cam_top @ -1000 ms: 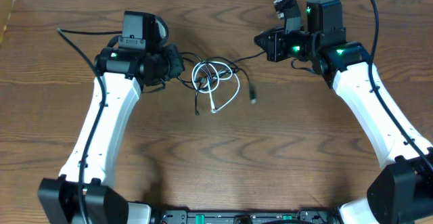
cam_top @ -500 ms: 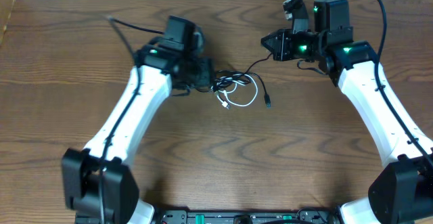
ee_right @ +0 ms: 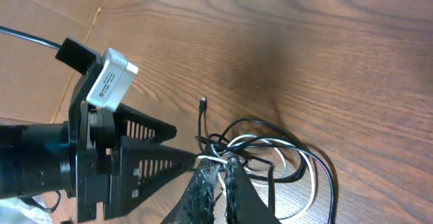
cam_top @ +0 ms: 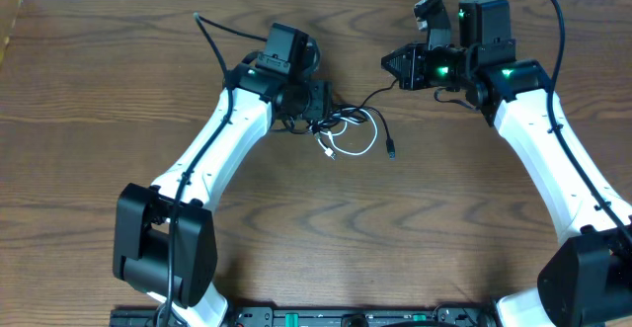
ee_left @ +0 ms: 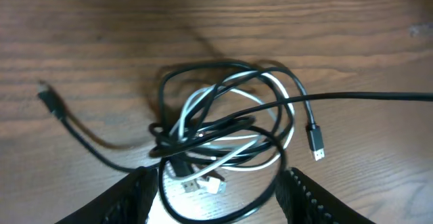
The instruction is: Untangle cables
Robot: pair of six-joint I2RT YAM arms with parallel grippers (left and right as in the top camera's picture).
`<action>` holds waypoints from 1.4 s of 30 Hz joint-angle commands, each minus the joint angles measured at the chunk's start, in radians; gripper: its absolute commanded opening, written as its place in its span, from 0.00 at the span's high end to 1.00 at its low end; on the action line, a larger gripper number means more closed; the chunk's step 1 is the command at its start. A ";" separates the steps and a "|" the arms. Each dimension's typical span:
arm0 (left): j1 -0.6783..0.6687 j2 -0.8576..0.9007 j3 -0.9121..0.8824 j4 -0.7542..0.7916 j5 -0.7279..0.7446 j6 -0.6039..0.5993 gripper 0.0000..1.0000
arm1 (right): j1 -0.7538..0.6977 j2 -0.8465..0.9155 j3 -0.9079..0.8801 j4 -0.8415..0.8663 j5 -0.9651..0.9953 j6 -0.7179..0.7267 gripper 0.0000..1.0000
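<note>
**Black and white cords knotted between two grippers**

Overhead: on the brown wooden table (cam_top: pixel 296 228) the cables (cam_top: pixel 346 127) lie in a small heap at the far middle. The left gripper (cam_top: pixel 318 110) sits at the heap's left edge. The white cable (cam_top: pixel 370 144) loops out on the heap's near right side. One black cable (cam_top: pixel 367 94) leaves the heap and climbs to the right, up to the tips of the right gripper (cam_top: pixel 388 67), which hangs well apart from the heap, to its far right.

Left wrist: the left gripper (ee_left: pixel 220 193) stands wide, its fingers (ee_left: pixel 135 193) on either side of one edge of the heap (ee_left: pixel 223 129). White strands (ee_left: pixel 191 104) thread through the black coils. The black cable (ee_left: pixel 379 97) runs straight and taut out of the right side of the picture.

Right wrist: the right gripper (ee_right: pixel 222 183) has its jaws pressed together, pinching that taut black cable. Beyond it the heap (ee_right: pixel 270 153) lies on the wood, with the left gripper (ee_right: pixel 184 145) hovering above its left side.
</note>
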 commanded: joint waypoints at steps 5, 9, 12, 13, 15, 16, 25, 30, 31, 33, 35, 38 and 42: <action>-0.026 0.010 0.003 0.002 -0.005 0.211 0.26 | 0.000 -0.028 0.011 0.005 -0.014 0.002 0.99; -0.026 0.010 0.003 -0.002 -0.005 0.412 0.19 | 0.001 -0.028 0.011 0.005 -0.014 0.002 0.99; -0.026 0.010 0.003 -0.005 -0.005 0.526 0.18 | 0.000 -0.028 0.011 0.005 -0.013 0.002 0.99; -0.026 0.010 0.003 -0.010 -0.004 0.566 0.18 | 0.001 -0.028 0.011 0.005 -0.013 0.002 0.99; -0.026 0.011 0.003 -0.018 0.016 0.630 0.18 | 0.001 -0.028 0.011 0.006 -0.013 0.002 0.99; -0.026 0.013 0.003 -0.021 0.033 0.661 0.18 | 0.001 -0.028 0.011 0.006 -0.011 0.002 0.99; -0.029 0.112 0.003 -0.019 0.055 0.812 0.16 | 0.005 -0.027 0.011 0.007 -0.002 0.002 0.99; -0.031 0.178 0.006 0.032 0.052 0.801 0.25 | 0.014 -0.027 0.011 0.006 0.021 0.001 0.99; -0.031 0.178 0.006 0.033 0.050 0.801 0.29 | 0.014 -0.027 0.011 0.006 0.021 0.002 0.99; -0.031 0.177 0.006 0.037 0.050 0.792 0.37 | 0.014 -0.027 0.011 0.006 0.021 0.001 0.99; -0.032 0.177 0.006 0.040 0.046 0.790 0.53 | 0.014 -0.027 0.011 0.009 0.021 0.002 0.99; -0.035 0.177 0.006 0.039 0.035 0.784 0.93 | 0.017 -0.027 0.011 0.014 0.020 0.002 0.99; -0.034 0.166 0.008 0.037 0.035 0.713 0.93 | 0.020 -0.027 0.011 0.013 0.020 0.002 0.99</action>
